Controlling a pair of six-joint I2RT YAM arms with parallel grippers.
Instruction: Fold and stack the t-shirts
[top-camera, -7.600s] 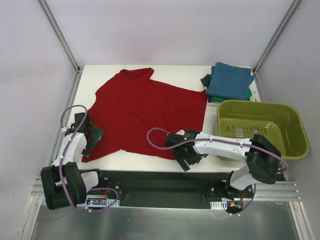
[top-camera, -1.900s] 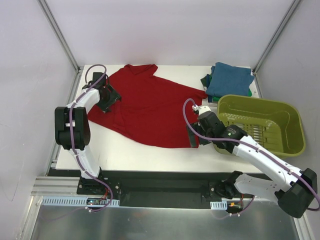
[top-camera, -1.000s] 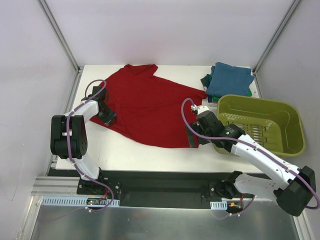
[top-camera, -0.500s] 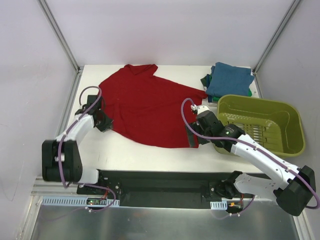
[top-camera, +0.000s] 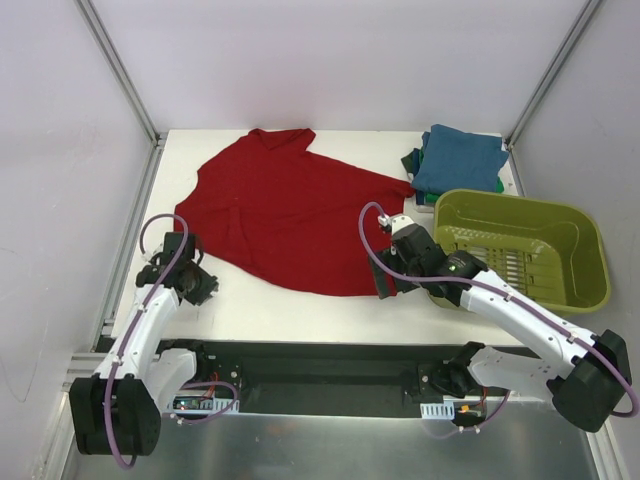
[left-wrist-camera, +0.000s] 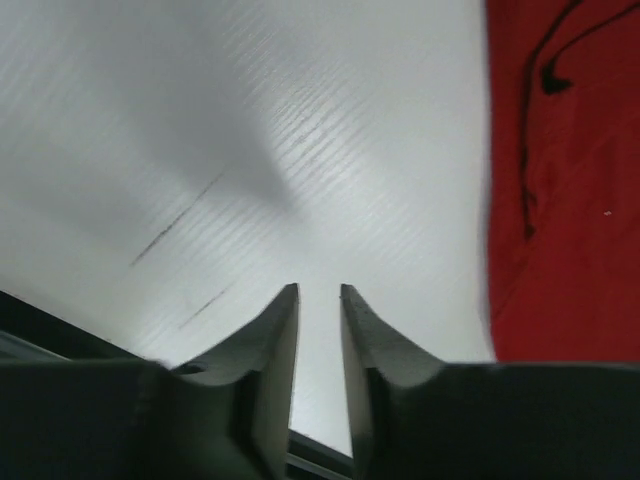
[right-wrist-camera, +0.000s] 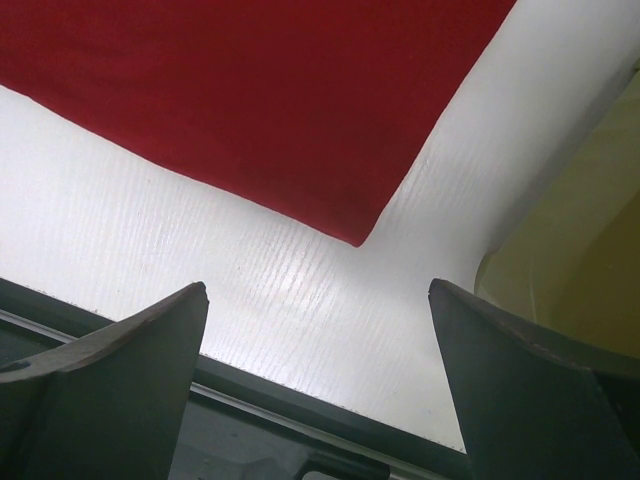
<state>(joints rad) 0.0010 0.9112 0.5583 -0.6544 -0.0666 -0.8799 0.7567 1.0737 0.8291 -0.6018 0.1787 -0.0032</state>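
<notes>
A dark red t-shirt (top-camera: 290, 215) lies spread out flat across the middle of the white table (top-camera: 300, 305), collar toward the back. My left gripper (top-camera: 197, 286) hovers over bare table just off the shirt's near-left edge. Its jaws stand a narrow gap apart with nothing between them (left-wrist-camera: 320, 292), and red cloth (left-wrist-camera: 565, 180) shows to their right. My right gripper (top-camera: 385, 281) is wide open over the table (right-wrist-camera: 318, 290), just short of the shirt's near-right corner (right-wrist-camera: 250, 90). A folded teal-blue t-shirt (top-camera: 460, 160) tops a stack at the back right, with green cloth (top-camera: 412, 160) under it.
An olive-green plastic basket (top-camera: 520, 255) stands at the right, close beside my right arm, and its wall (right-wrist-camera: 580, 230) shows in the right wrist view. A black rail (top-camera: 320, 365) runs along the table's near edge. Metal frame posts rise at the back corners.
My left gripper has moved slightly right near the shirt's left edge, jaws now mostly closed. The right arm has risen and shifted.
</notes>
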